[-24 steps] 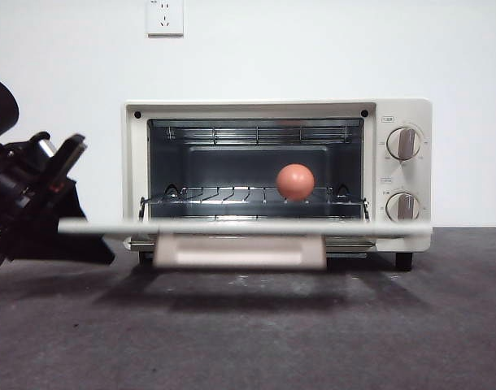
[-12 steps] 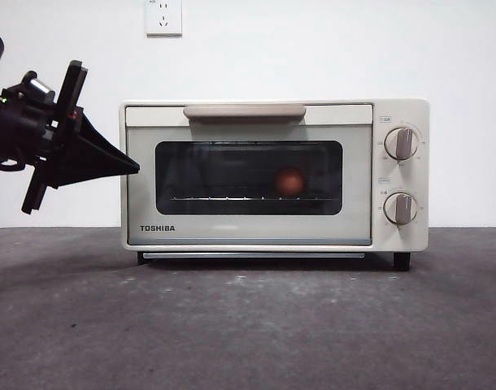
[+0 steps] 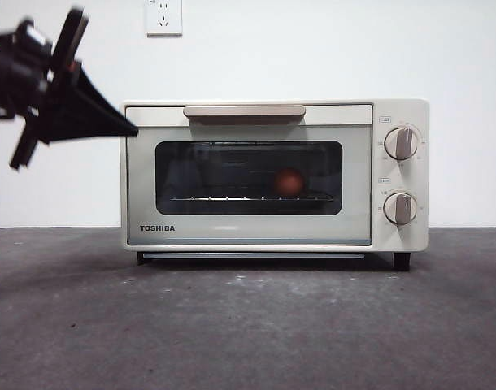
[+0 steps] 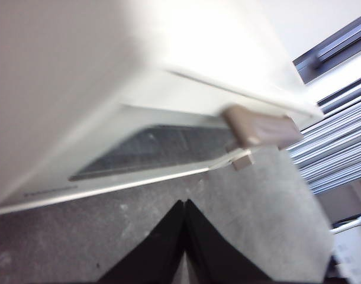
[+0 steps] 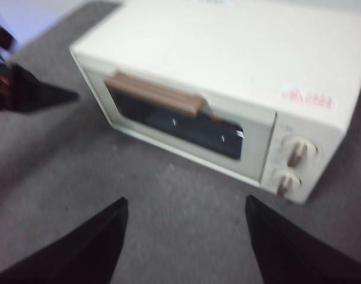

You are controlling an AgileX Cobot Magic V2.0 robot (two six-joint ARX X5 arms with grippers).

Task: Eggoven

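The cream TOSHIBA toaster oven (image 3: 248, 237) stands on the dark table with its door shut. The reddish-brown egg (image 3: 290, 182) shows dimly through the dark glass, on the rack, right of the middle. My left gripper (image 3: 132, 129) is shut and empty, its tip by the oven's upper left front corner. In the left wrist view the shut jaws (image 4: 184, 206) point at the oven (image 4: 109, 59) below its door handle (image 4: 260, 127). My right gripper (image 5: 185, 201) is open and empty, high above the table in front of the oven (image 5: 239, 53). The egg is hidden in the left wrist view.
Two knobs (image 3: 402, 143) (image 3: 401, 209) sit on the oven's right panel. The brown handle (image 3: 244, 110) runs along the door's top. A white wall with a socket (image 3: 164, 16) stands close behind. The left gripper (image 5: 26, 92) shows in the right wrist view.
The oven door went from hanging open to shut, with the egg behind the glass. My left gripper rose from low beside the oven to its upper left corner.
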